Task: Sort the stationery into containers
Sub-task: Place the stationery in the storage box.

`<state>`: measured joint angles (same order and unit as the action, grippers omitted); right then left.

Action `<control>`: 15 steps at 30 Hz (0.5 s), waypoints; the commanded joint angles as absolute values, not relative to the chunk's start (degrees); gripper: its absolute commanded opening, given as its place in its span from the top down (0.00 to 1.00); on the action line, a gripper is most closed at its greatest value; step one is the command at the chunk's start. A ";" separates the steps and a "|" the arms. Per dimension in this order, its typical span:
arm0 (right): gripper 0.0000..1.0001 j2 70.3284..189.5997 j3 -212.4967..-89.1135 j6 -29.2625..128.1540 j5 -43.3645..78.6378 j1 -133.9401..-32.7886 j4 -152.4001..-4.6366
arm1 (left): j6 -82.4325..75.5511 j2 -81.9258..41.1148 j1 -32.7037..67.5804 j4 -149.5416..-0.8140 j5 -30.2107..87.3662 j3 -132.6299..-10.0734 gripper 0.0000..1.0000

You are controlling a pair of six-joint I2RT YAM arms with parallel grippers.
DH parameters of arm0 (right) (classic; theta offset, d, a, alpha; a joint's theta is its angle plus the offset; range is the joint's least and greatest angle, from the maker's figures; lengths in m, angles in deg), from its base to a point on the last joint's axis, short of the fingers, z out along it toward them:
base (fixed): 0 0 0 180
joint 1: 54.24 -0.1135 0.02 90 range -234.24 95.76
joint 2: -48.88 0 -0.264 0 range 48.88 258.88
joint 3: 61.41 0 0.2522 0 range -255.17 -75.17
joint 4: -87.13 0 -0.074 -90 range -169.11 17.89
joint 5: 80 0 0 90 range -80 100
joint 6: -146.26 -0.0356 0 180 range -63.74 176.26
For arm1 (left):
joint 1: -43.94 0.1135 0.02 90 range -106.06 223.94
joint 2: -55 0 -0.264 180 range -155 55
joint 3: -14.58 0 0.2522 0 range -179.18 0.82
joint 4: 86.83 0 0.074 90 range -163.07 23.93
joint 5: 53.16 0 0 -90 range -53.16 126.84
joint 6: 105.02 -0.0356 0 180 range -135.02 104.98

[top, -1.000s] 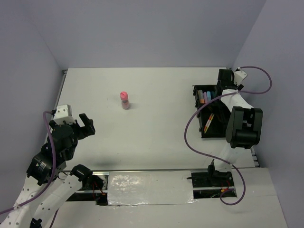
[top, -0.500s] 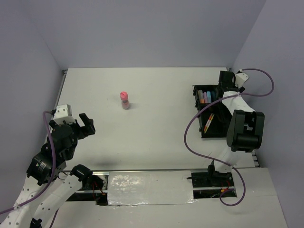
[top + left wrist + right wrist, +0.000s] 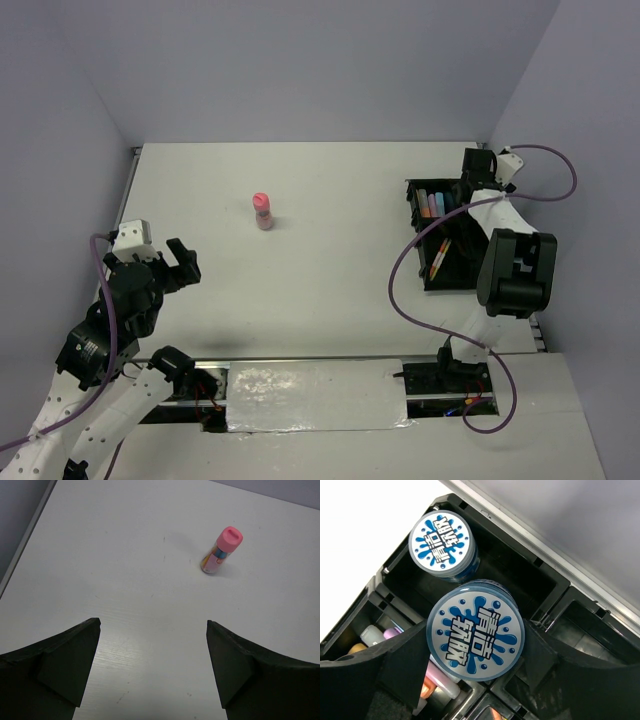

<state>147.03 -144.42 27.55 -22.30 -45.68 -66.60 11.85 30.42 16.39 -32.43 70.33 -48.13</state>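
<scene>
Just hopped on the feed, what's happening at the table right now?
The right gripper holds a blue-white lidded tub over the black organiser tray, next to a matching tub already sitting in a compartment. Markers lie in other compartments. The left gripper is open and empty above the table, with the pink bottle standing upright ahead of it, not yet sorted.

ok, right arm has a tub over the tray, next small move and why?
Probably lower the right gripper slightly and open it. It is shut on the held tub, which hangs above the black tray, next to the other tub already sitting in a compartment with bare floor beside it.
</scene>
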 commanded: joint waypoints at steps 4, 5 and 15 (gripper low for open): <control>0.20 148.37 -150.40 27.52 -21.99 -45.36 -65.94 | 10.38 30.83 16.08 -35.02 69.89 -47.96 0.01; 0.17 148.72 -150.67 27.69 -21.91 -45.45 -65.41 | 10.29 30.83 16.08 -34.93 69.89 -47.96 0.01; 0.00 146.71 -153.04 31.82 -21.73 -51.67 -65.40 | 10.29 30.48 16.08 -35.02 69.97 -48.05 0.01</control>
